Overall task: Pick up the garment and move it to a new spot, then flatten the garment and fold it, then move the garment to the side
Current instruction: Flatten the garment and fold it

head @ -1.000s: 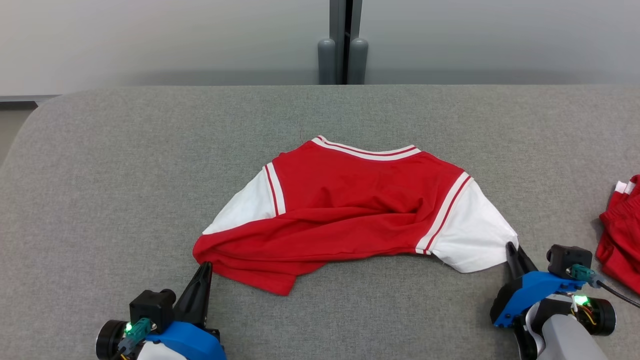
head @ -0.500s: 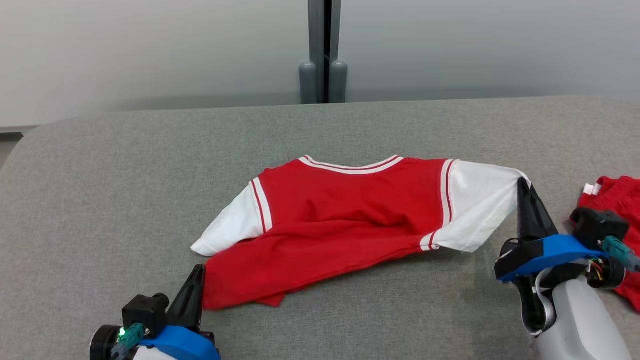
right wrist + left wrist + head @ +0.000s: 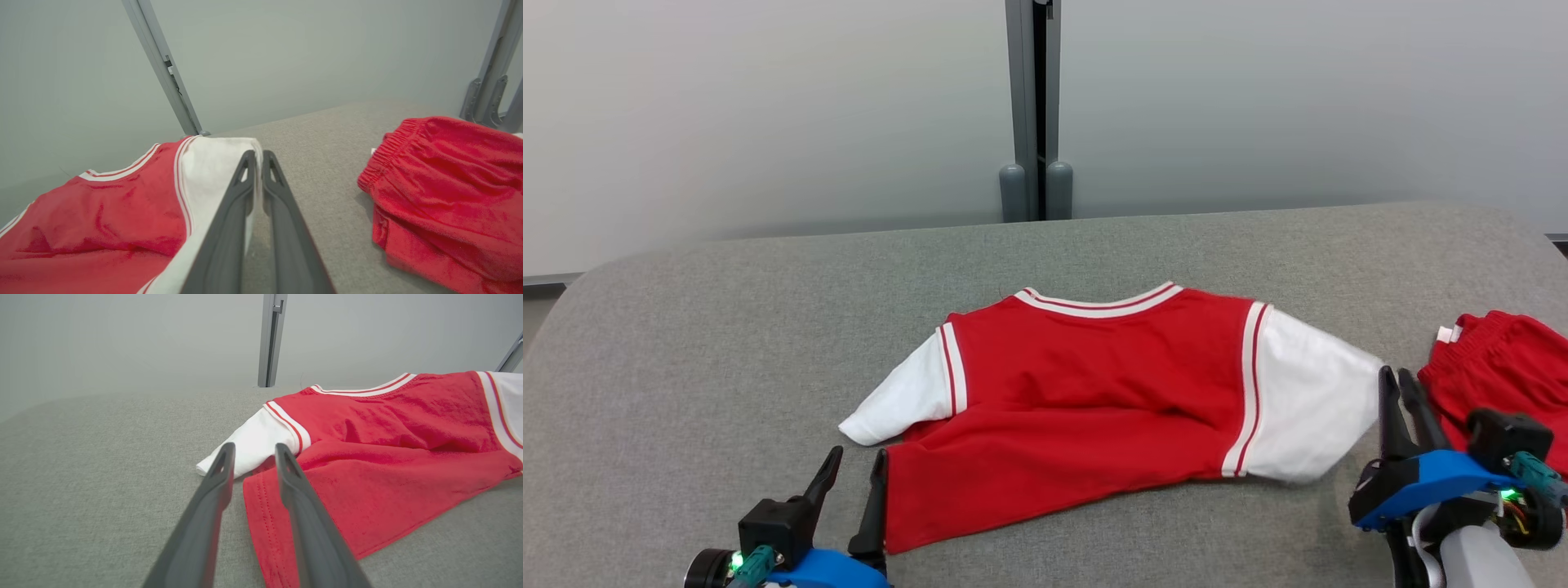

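Grey fabric tabletop (image 3: 686,327): the red garment (image 3: 1094,392) with white sleeves lies spread at centre. Just beside its hem corner the left claw (image 3: 858,452) stands parted and empty. The right claw (image 3: 1394,373) is nearly closed at the sleeve edge; grip cannot be told.

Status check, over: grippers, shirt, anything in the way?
Left gripper open at the hem corner. Right gripper pinching the white sleeve at its edge. Shirt spread out, lightly wrinkled. Red shorts close beside right gripper.
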Available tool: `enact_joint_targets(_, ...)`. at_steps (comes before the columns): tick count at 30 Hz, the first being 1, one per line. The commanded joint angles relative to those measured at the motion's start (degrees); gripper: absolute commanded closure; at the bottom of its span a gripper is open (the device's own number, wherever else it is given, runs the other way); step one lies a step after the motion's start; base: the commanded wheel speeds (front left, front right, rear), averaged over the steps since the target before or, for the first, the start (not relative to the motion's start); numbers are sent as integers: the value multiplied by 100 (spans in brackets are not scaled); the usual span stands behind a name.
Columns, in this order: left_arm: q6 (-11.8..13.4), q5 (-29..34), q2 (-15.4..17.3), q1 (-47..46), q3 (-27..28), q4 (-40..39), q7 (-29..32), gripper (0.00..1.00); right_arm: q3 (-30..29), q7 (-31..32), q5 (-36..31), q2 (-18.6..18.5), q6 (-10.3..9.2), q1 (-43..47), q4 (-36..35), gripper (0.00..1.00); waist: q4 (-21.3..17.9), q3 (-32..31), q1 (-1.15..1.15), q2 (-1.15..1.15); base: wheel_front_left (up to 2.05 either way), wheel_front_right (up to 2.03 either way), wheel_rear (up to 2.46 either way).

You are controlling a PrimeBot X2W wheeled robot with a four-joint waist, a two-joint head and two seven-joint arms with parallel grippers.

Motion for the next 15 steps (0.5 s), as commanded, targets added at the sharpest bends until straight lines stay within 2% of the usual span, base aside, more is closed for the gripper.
enact_joint_targets(1,32,44,-28,16,38,-6,-26,0,-100,-18,-182,-36,3,16,10,0,-4,-8,1,0,0,0,0)
enact_joint_targets(4,71,151,-61,57,125,2,-26,0,-409,-17,-306,-25,3,194,89,0,-8,-29,1,0,0,0,0)
enact_joint_targets(8,143,278,-120,94,253,-50,-26,0,-567,-18,-383,-29,3,372,-185,0,-42,-40,1,0,0,0,0)
enact_joint_targets(15,239,496,-168,174,468,-143,-26,0,1,-17,-746,-27,3,775,-1152,0,-84,-30,1,0,0,0,0)
